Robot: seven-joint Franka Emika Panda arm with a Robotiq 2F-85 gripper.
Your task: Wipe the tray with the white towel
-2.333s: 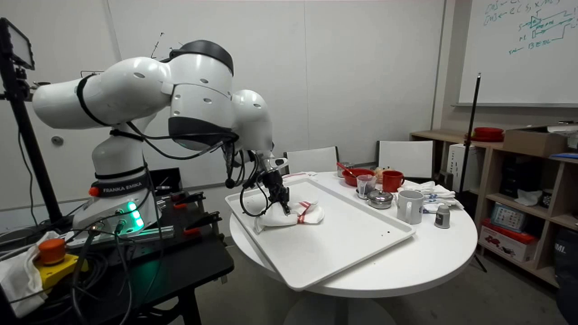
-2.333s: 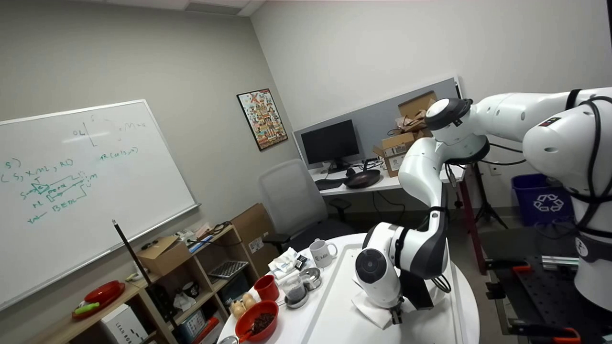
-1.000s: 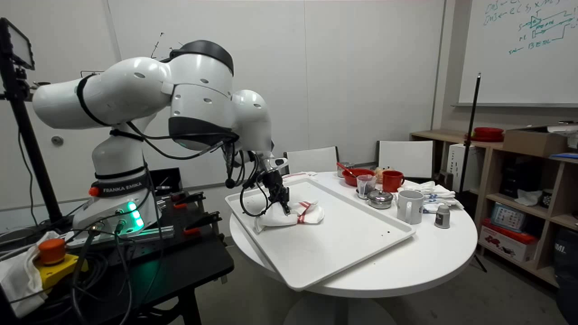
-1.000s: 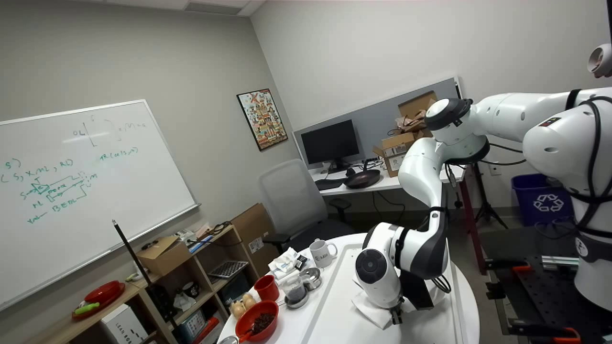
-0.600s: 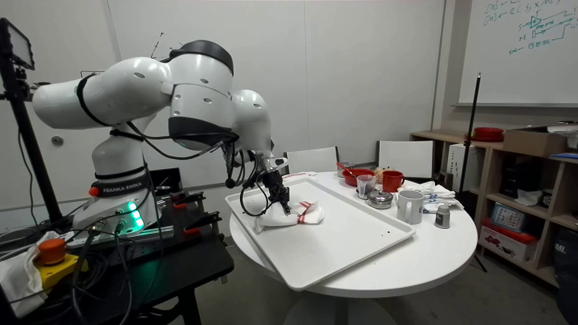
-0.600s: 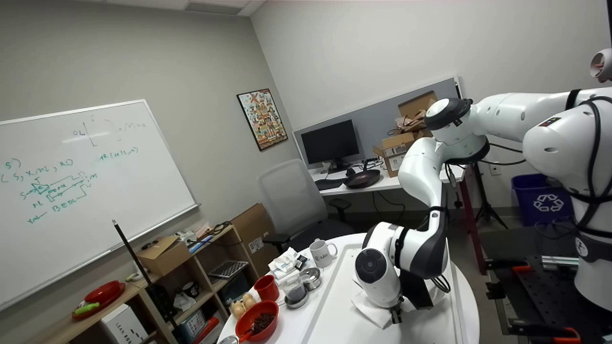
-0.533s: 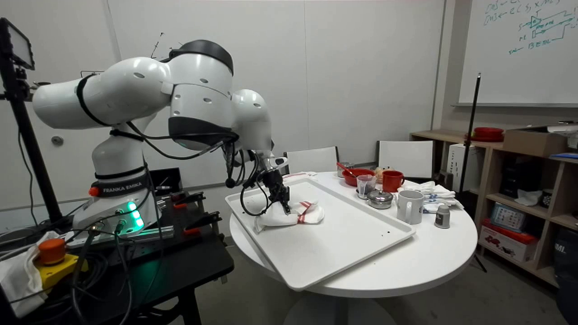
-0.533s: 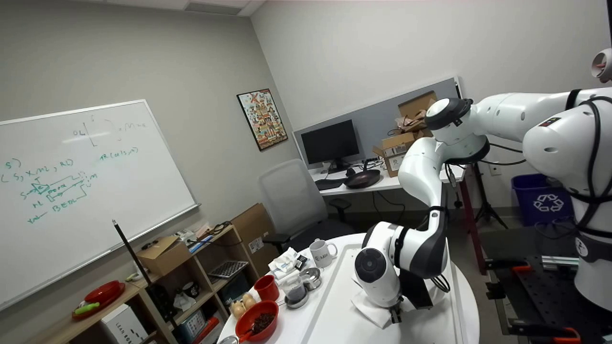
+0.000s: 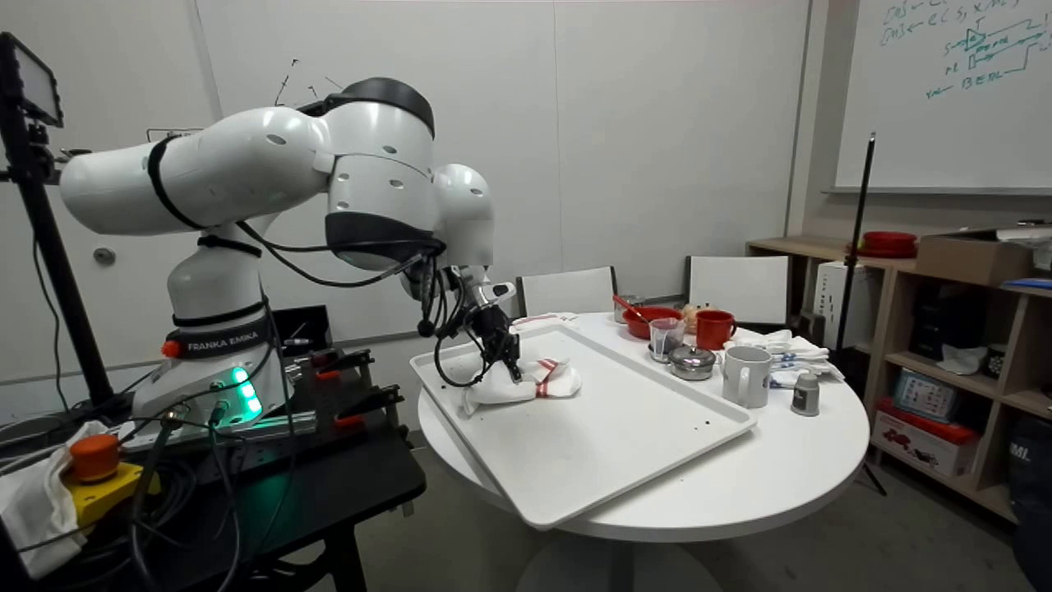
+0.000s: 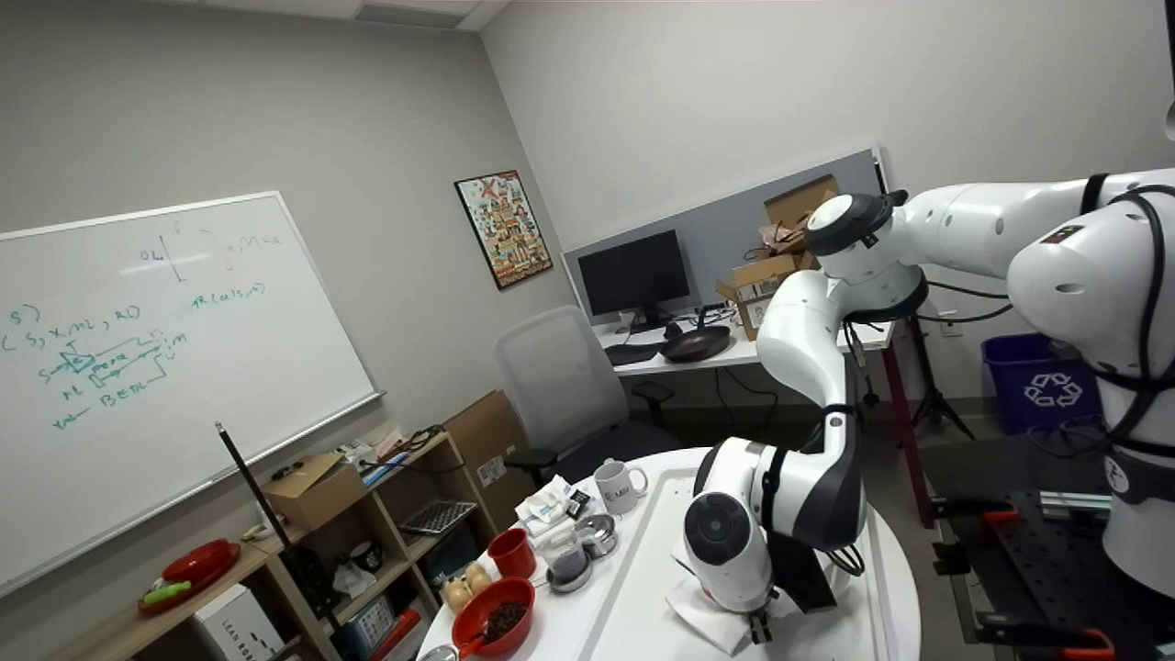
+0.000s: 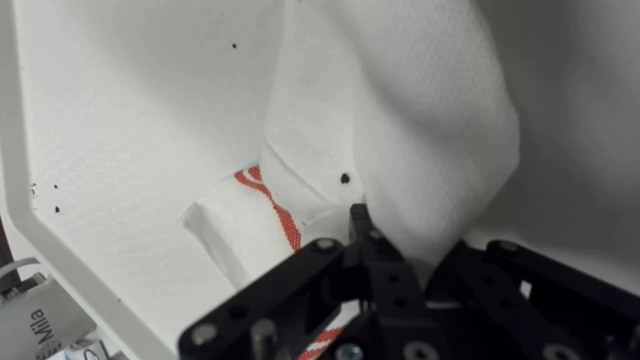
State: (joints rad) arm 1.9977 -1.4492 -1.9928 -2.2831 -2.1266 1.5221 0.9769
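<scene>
Claw [image 9: 515,376] clamped on white towel [image 9: 563,382] in an exterior view; towel lies on the flat tray [image 9: 608,452], striped end toward the grey mug [image 9: 746,378] side. Dark specks [image 9: 707,423] sit beyond it, well apart, near that rim.

Wrist view: towel bunched in grip, specks by the rim; wipe heads away from them.

In an exterior view, arm [image 10: 725,542] hides most of the towel; mug just outside rim, so tight there.

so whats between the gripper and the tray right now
The white towel: the gripper is shut on a fold of it, and part of it lies spread on the tray. The wrist view shows this best.
</scene>
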